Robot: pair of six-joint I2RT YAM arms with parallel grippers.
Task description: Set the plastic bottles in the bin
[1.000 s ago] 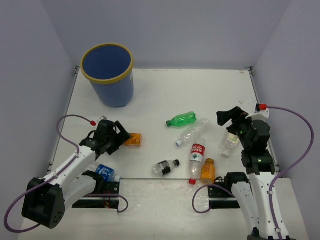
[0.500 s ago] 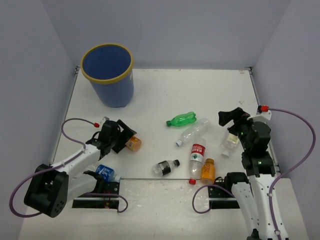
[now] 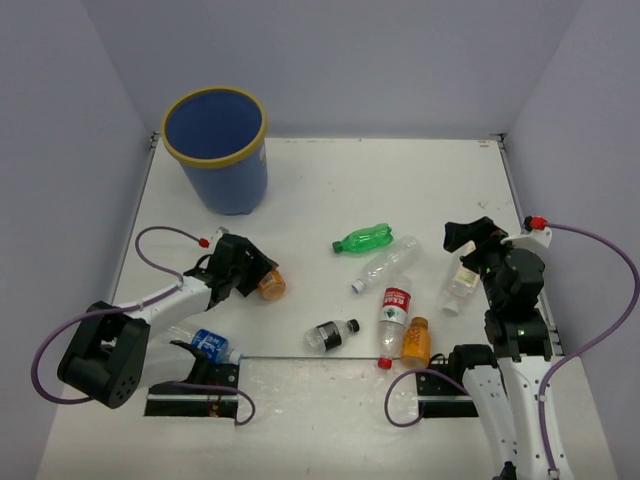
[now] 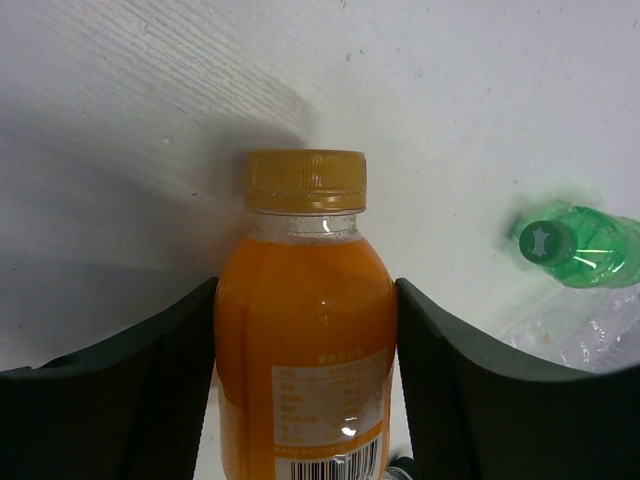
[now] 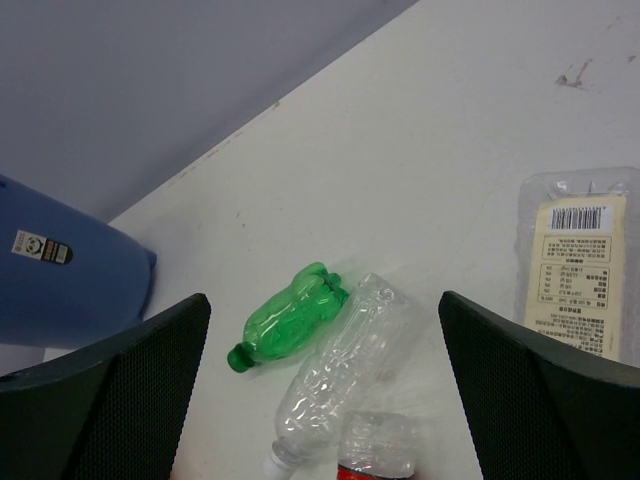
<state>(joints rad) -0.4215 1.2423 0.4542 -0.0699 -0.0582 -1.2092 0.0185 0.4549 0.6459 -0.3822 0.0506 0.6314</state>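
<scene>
Nearest us, a blue-labelled bottle [image 3: 212, 346] lay on the bench [image 3: 330, 180] beside the left arm's base. A second orange bottle [image 3: 415, 342] stood close to the right arm's base. Just beyond it lay a red-labelled bottle [image 3: 394, 310] and a dark-labelled bottle [image 3: 332, 334].

A little farther, on the left side, the left hand [image 3: 258, 280] was closed on the held orange bottle [image 4: 305, 330]. In the left wrist view its two black fingers [image 4: 120, 390] pressed against opposite sides of the body. The bottle's long axis ran across the way the fingers pointed, with the yellow-orange cap at the top of that view.

On the right side, the right hand [image 3: 470, 240] was spread wide and held nothing. It hovered above a pale-labelled bottle [image 3: 460, 283]. At mid-bench, a clear bottle [image 3: 385, 265] and a green bottle [image 3: 362, 239] lay side by side.

Farthest away, at the far left, stood the bin [image 3: 232, 188], upright with its mouth open upward. It lay beyond the left hand and slightly to its left, well apart from it. We judged that the coming carry would run away from the arm bases, and that the left arm was much the nearer arm to the bin.
</scene>
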